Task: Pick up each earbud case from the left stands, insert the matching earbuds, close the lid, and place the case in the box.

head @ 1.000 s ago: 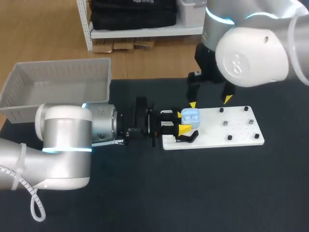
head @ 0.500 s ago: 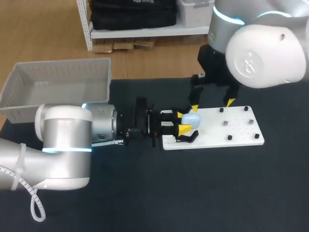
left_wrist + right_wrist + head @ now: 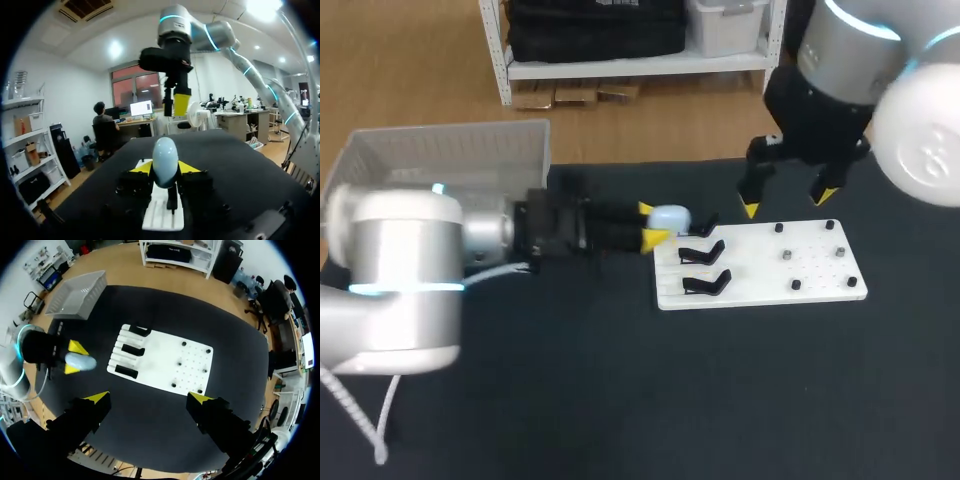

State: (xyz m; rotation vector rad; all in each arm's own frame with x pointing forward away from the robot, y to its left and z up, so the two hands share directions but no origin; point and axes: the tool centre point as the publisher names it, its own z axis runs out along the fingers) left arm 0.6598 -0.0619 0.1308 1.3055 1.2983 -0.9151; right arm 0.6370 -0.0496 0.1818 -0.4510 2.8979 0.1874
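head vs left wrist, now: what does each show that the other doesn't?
Only head view: the basket, the small pegs on the white board, and the right gripper with fingers spread apart, nothing between them. Only left wrist view: end-on, both yellow fingers pressing the sides of the earbud case, and the right gripper hanging clear above the table ahead of it. Both: the case held in the left gripper, with the right gripper beyond it.
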